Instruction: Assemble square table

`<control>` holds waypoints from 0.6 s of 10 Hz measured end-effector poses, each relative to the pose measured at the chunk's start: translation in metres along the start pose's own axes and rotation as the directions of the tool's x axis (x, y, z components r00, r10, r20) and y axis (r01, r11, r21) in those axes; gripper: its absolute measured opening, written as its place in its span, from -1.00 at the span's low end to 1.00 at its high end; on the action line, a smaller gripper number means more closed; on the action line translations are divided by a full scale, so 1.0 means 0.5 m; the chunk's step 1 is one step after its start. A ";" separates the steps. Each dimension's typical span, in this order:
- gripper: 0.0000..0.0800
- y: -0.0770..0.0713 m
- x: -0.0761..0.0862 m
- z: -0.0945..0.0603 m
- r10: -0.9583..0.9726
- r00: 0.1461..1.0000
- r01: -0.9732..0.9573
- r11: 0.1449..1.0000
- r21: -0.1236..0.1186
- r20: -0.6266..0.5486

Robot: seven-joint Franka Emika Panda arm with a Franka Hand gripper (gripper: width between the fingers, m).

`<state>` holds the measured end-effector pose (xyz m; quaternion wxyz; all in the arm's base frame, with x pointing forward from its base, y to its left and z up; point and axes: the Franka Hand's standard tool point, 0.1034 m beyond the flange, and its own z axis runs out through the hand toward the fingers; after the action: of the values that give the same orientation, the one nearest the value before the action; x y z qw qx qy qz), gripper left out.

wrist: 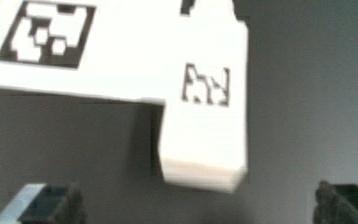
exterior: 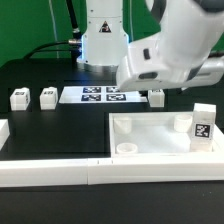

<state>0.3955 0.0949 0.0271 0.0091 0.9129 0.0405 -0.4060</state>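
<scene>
My claw (wrist: 197,203) hangs wide open and empty in the wrist view. Its fingertips (wrist: 51,205), nearest the lens, stand on either side of a loose leg (wrist: 208,150). This short white block, with a tag on its upper face, lies on the black table (wrist: 318,120) at an edge of the marker board (wrist: 87,50); whether the two touch I cannot tell.

In the exterior view the white border rail (exterior: 60,172) runs along the table's front edge. Just behind it, toward the front corner at the exterior view's right, sits the square table top (exterior: 150,128), rim up. A standing leg (exterior: 203,125) is upright in the top's corner at the exterior view's right; whether it is turned tight I cannot tell. A round socket (exterior: 127,148) in the top's near corner gapes bare. An outer leg (exterior: 18,98) and a neighbour leg (exterior: 47,96) wait toward the table's far edge at the exterior view's left. My arm (exterior: 170,50) hovers over the loose leg (exterior: 157,96), beside the marker board (exterior: 103,95). By my reckoning one leg of four is in and three remain, the nearest candidate right below me
</scene>
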 end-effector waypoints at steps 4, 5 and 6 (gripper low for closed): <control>0.62 0.008 0.001 0.024 0.023 0.996 -0.025 0.999 0.021 0.087; 0.62 0.008 0.001 0.025 0.024 0.996 -0.026 0.999 0.021 0.088; 0.62 0.009 0.001 0.026 0.024 0.996 -0.026 0.999 0.021 0.089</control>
<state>0.3867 0.0899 0.0177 0.0058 0.8945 0.0241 -0.4465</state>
